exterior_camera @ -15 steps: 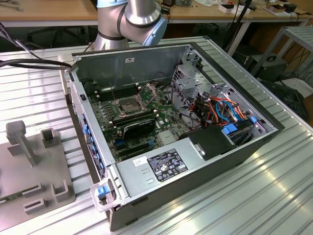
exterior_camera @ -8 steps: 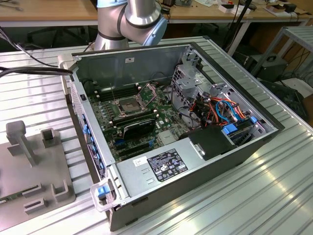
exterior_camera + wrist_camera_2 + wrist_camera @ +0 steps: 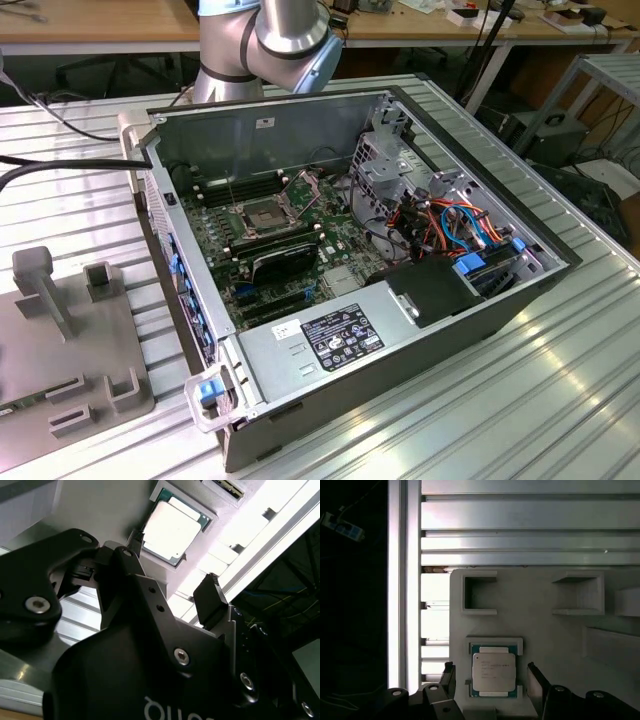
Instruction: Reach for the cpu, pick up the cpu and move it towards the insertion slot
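Strong light washes out the ribbed silver aluminium tabletop (image 3: 520,520) beyond the black two-fingered gripper (image 3: 492,680) in the first wrist view. The bright vertical rail (image 3: 402,580) beside it glares white, and past that rail everything sinks to near black. The pale silvery square chip (image 3: 493,672), between the spread fingers, is evenly lit on the matt grey plastic tray (image 3: 545,630), whose pockets hold soft shadows. In the second wrist view the chip's face burns out white ahead of the dark, silhouetted gripper. The exterior view has mild, even room light.
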